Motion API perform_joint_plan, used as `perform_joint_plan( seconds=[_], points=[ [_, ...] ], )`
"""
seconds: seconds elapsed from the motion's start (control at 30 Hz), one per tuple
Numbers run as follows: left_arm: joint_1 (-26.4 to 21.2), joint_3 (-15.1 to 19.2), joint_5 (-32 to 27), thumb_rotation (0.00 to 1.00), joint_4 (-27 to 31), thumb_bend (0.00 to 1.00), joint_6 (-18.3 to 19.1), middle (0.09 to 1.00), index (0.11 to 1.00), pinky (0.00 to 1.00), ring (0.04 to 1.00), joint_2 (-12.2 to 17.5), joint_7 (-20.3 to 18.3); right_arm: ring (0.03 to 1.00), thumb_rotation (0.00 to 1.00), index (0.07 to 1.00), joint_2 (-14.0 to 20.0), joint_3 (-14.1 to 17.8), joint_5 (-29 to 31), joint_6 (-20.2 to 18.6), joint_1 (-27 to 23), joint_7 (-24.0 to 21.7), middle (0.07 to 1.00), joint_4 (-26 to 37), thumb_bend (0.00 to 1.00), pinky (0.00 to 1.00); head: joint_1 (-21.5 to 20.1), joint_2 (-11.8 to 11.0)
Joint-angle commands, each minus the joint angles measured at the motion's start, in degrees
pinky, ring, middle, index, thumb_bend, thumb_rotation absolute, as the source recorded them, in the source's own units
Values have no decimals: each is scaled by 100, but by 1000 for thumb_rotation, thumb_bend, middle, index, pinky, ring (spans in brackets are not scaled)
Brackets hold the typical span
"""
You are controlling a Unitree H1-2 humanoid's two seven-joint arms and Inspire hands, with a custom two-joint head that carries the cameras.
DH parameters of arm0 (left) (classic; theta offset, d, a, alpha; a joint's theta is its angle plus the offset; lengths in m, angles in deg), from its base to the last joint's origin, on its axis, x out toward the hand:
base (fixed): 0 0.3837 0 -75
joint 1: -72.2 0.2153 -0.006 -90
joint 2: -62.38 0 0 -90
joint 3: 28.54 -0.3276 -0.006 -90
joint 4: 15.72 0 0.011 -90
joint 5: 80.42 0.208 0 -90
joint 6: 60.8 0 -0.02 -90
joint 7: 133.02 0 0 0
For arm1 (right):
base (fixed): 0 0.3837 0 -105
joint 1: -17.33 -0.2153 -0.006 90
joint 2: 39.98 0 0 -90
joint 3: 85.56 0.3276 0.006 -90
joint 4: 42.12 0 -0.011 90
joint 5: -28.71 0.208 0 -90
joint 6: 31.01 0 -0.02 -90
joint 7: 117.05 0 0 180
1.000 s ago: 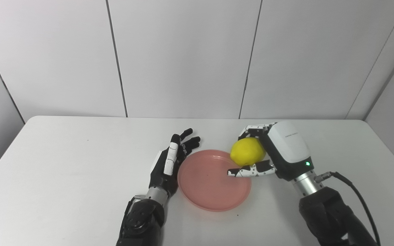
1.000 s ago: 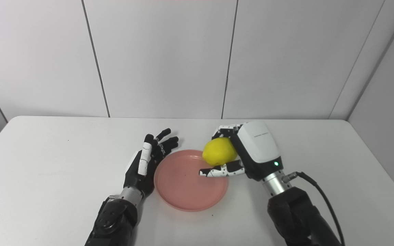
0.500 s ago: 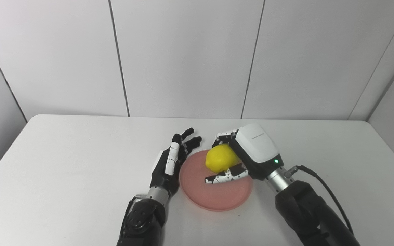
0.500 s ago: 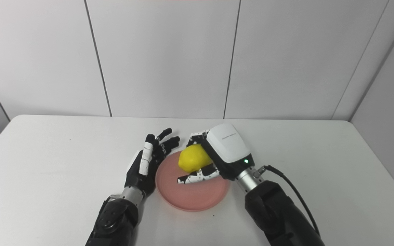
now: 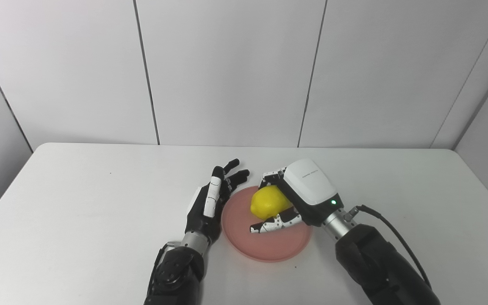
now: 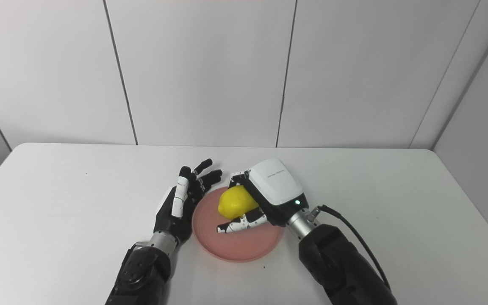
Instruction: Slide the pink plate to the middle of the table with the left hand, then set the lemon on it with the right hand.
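The pink plate [image 5: 269,248] lies near the middle of the white table. My right hand [image 5: 299,199] hovers over the plate, shut on the yellow lemon [image 5: 267,202], which sits low above the plate's centre; whether it touches the plate I cannot tell. My left hand [image 5: 212,201] stands open against the plate's left rim, palm toward the plate, fingers spread and pointing away from me. In the right eye view the lemon [image 6: 234,201] and plate [image 6: 235,248] show the same arrangement.
The white table [image 5: 79,203] stretches bare to the left and right of the hands. A white panelled wall stands behind the far edge. A black cable [image 5: 392,228] trails from my right wrist.
My right hand has carried the lemon leftward and down, from the plate's right rim to over its centre. The left hand and plate have stayed put.
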Motion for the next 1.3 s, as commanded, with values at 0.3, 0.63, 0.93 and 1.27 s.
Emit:
perform_joint_plan(
  seconds=[0.3, 0.63, 0.93, 1.27],
  points=[
    [268, 36, 55, 944, -335, 902, 312, 799, 856, 1000, 864, 53, 109, 259, 540, 420, 6, -36, 252, 177, -455, -175, 335, -360, 599, 196, -22, -3],
    [234, 46, 43, 948, -409, 895, 313, 795, 861, 1000, 867, 67, 88, 251, 523, 447, 270, -403, -37, 392, -753, -462, 329, -486, 627, 184, 20, -11],
    [209, 35, 94, 948, -460, 895, 319, 794, 861, 1000, 868, 83, 115, 240, 532, 428, 260, -573, -135, 437, -963, -748, 321, -591, 626, 175, 0, -18],
    [185, 34, 80, 946, -498, 888, 315, 795, 859, 1000, 876, 72, 112, 212, 556, 373, 325, -756, -476, 485, -1153, -910, 292, -667, 663, 153, 11, -13]
  ],
)
